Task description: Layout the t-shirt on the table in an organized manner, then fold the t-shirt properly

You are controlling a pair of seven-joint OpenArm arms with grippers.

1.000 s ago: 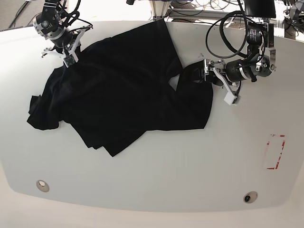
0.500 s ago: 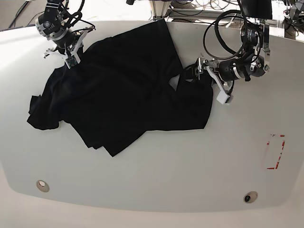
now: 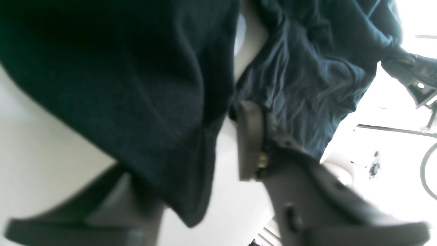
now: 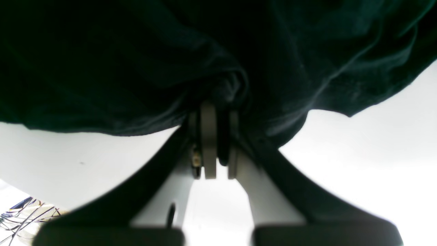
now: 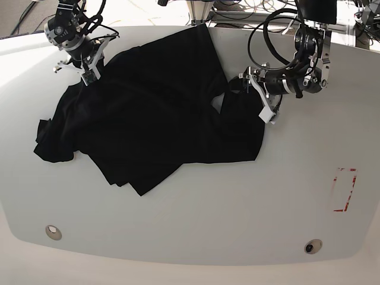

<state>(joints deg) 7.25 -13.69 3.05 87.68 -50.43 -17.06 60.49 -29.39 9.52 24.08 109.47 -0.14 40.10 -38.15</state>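
Observation:
The black t-shirt [image 5: 154, 113] lies crumpled and partly doubled over on the white table [image 5: 208, 202]. My right gripper [image 5: 89, 72], at the far left in the base view, is shut on the t-shirt's upper corner. The right wrist view shows its pads [image 4: 208, 143] pinching a bunch of cloth [image 4: 136, 51]. My left gripper [image 5: 253, 94] sits at the t-shirt's right edge beside a small gap in the cloth. In the left wrist view its jaws stand apart around a hanging fold [image 3: 136, 68]. A strip of white table shows between that fold and one finger [image 3: 249, 140].
A red-outlined rectangle [image 5: 344, 190] marks the table at the right. Two small round metal fittings [image 5: 53, 231] [image 5: 313, 246] sit near the front edge. Black cables [image 5: 279, 35] loop above the left arm at the table's back edge.
My left gripper has moved up and left onto the t-shirt's right edge, and its jaws have narrowed around the fold. The right gripper keeps its grip, nearly still.

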